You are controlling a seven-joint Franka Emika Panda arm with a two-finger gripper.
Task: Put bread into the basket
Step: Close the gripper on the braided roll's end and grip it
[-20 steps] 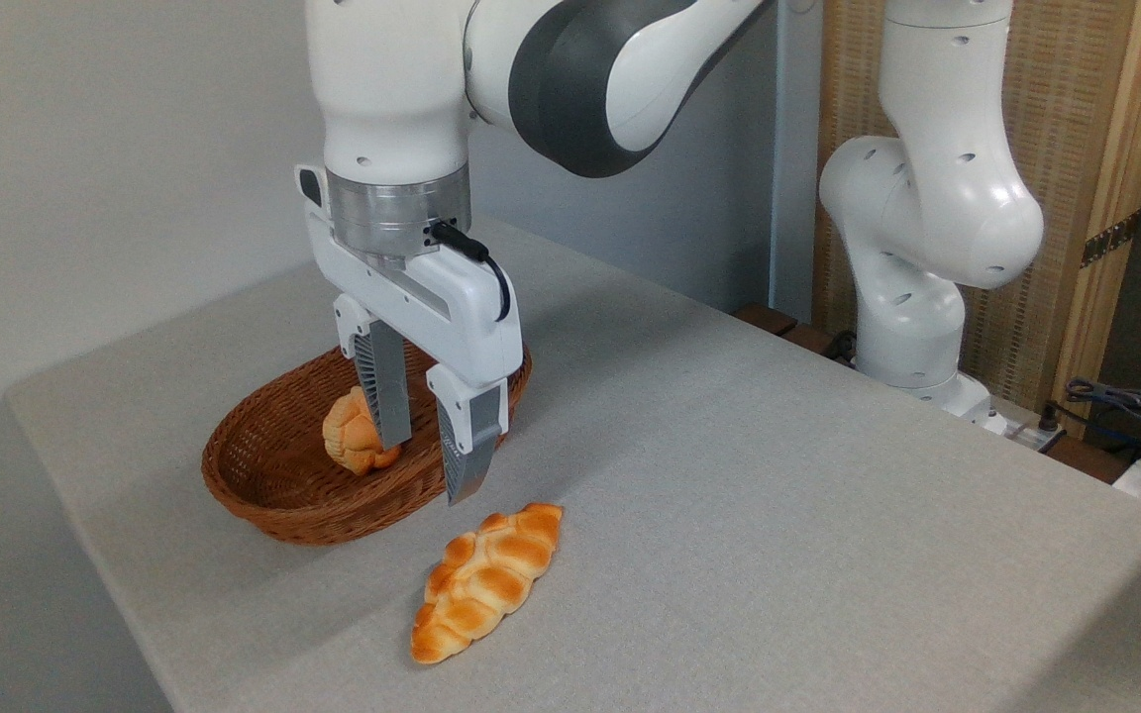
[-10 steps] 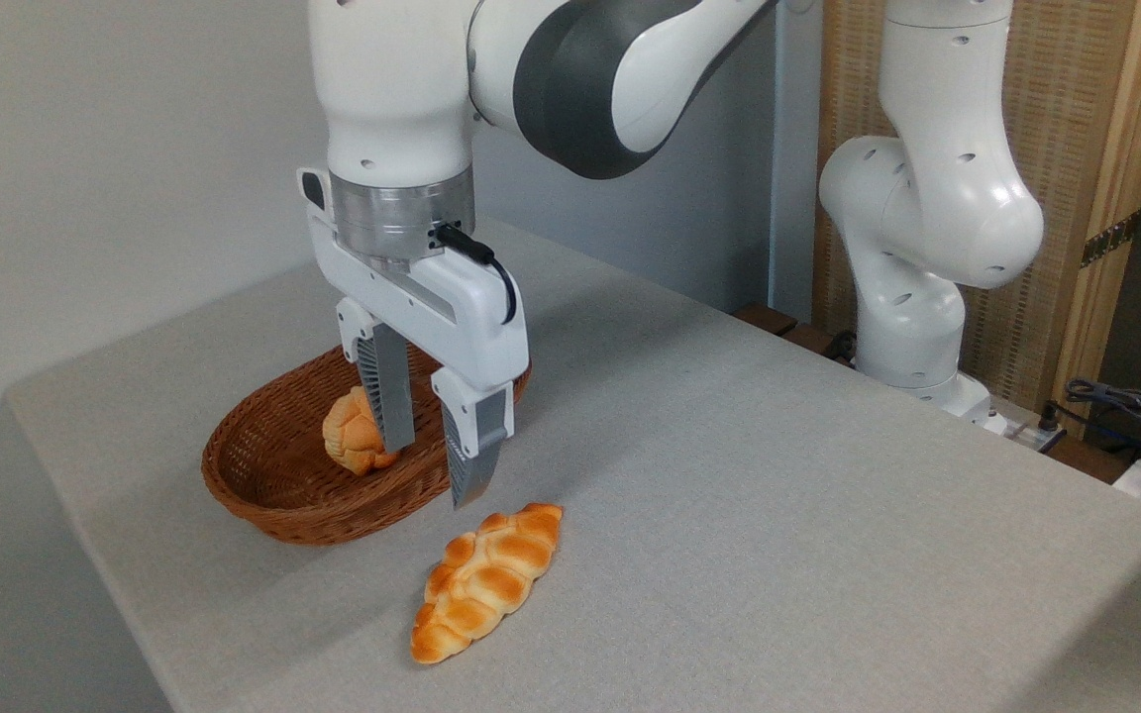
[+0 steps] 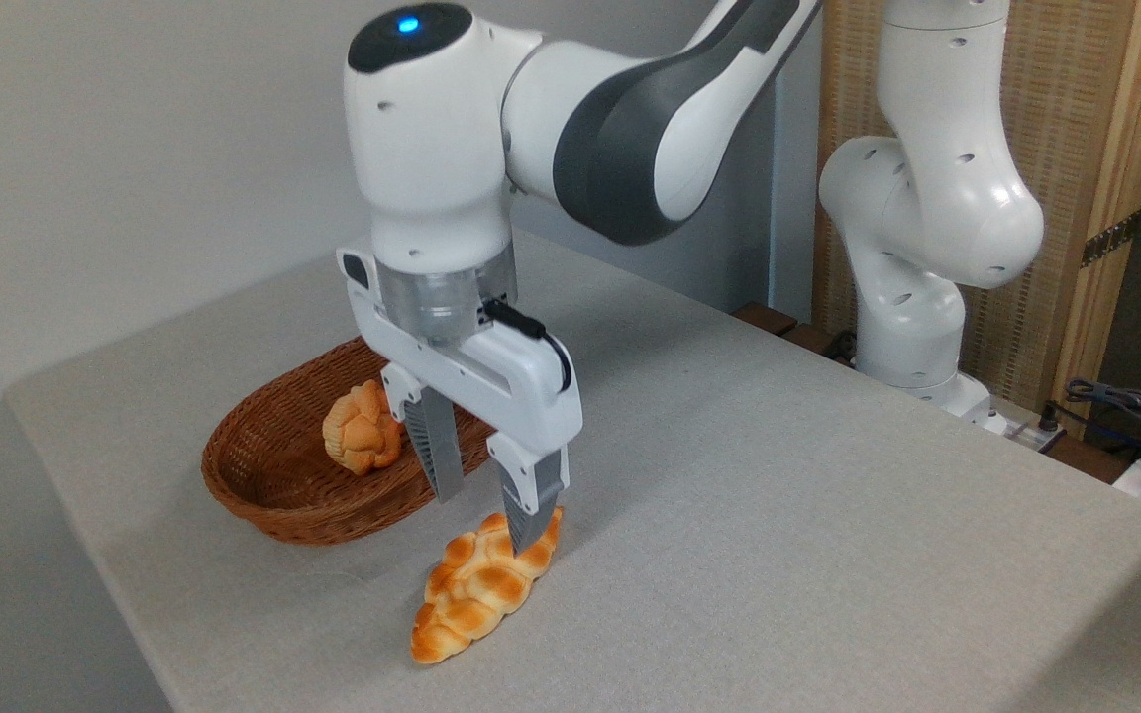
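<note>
The long braided golden-orange bread (image 3: pixel 476 592) lies on the grey table, in front and to the right of the basket. The oval brown wicker basket (image 3: pixel 263 490) sits at the left of the table. My gripper (image 3: pixel 486 520) is open and hangs just above the bread's far end. One finger tip overlaps the loaf in the picture; the other is near the basket's right rim. Nothing is between the fingers.
A small round knotted bun (image 3: pixel 363 441) rests inside the basket. The arm's white base (image 3: pixel 912 297) stands at the table's far right edge. Cables and gear (image 3: pixel 1125 406) lie beyond the right edge. The table's (image 3: pixel 778 495) left edge runs well to the left of the bread.
The gripper has moved right and down, from over the basket's right rim to just above the bread's far end. The bread, the bun and the basket have not moved.
</note>
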